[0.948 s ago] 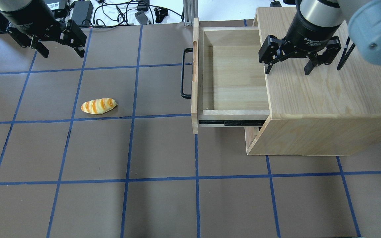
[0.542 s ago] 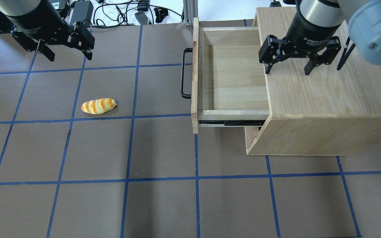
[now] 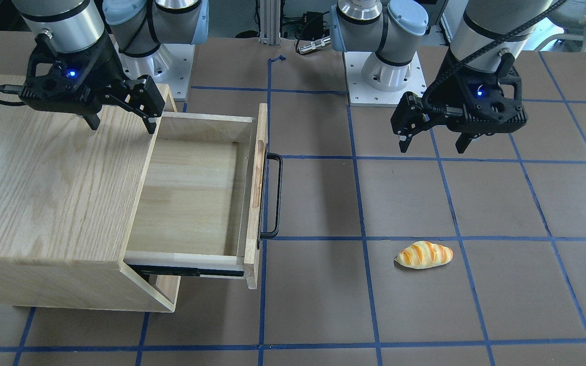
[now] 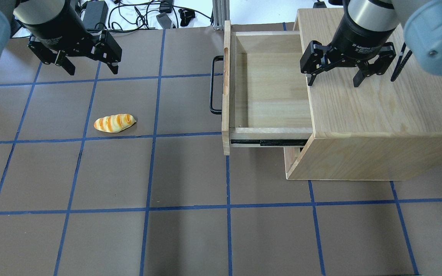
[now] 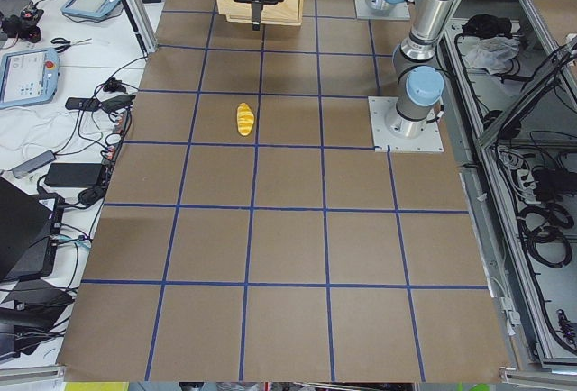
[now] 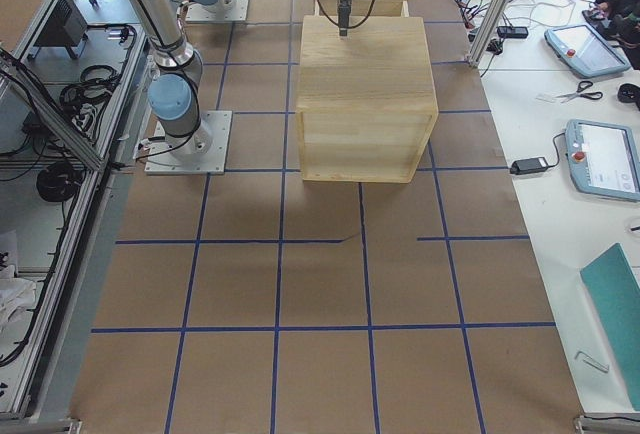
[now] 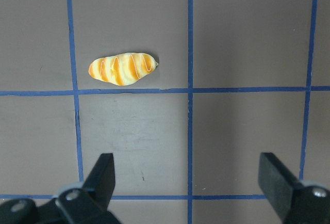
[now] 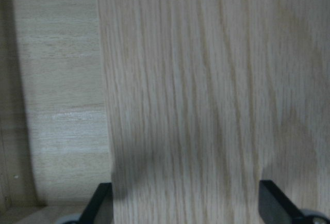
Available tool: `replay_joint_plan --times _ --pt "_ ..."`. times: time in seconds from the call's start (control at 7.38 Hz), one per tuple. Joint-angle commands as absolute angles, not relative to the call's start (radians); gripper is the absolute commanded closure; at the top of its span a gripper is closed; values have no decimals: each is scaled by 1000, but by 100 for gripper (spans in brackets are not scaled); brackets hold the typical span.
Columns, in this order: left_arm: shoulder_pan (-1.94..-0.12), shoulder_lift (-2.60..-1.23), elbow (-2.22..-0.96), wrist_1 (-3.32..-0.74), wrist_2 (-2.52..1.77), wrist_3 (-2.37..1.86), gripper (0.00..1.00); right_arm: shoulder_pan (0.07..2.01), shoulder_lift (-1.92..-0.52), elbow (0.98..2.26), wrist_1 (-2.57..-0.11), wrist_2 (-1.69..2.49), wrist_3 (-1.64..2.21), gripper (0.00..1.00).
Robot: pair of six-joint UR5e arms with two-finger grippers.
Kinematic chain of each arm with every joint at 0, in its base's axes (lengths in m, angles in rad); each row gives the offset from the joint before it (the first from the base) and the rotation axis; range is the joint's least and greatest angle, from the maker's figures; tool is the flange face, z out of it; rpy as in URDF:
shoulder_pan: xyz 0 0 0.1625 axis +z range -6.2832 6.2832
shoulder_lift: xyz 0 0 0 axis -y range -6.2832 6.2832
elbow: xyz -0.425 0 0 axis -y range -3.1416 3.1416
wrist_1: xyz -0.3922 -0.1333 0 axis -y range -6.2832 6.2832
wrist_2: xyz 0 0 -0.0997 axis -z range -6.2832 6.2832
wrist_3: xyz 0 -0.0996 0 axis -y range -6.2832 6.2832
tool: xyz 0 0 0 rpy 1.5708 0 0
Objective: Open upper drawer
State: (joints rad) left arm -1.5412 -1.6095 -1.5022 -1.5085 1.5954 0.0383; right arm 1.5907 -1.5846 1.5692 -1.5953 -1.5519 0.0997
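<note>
Drawer [image 4: 274, 88] position comes first: it stands pulled well out of the cabinet [image 4: 378, 107], toward the robot's left, with its floor bare and a black rail [image 4: 269, 142] showing along its near side. By the look of it, you have little or no pull left to make.

If you do need to move it, expect a stiff, light wooden box that runs on slides. It should travel only in a straight line out of the cabinet and will likely bind if you drag it sideways or lift it.

The place to hold is the handle [image 4: 212, 84], the long black bar standing off the front panel. Take it near its middle so the box pulls square and does not rack on the slides. The bar is thin and looks smooth, so a shallow pinch may slide along it; close across it fully. The front panel is a second choice for hooking a finger, but its wooden edge gives less purchase.

Neither tool is on the drawer:
- **Left tool** [image 4: 92, 71]: fingers spread apart, holding nothing. It hovers over bare bench [image 4: 190, 230] on the far side of the bread [image 4: 114, 123] and is well apart from the handle.
- **Right tool** [image 4: 333, 83]: fingers also spread, also holding nothing. It hangs over the cabinet top, near the edge above the drawer.
</note>
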Motion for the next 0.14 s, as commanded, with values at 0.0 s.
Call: replay_joint_plan --times 0.0 --pt "-1542 -1591 -1531 -1505 1595 38 0 1591 -1585 1569 -1595 -1551 100 0"
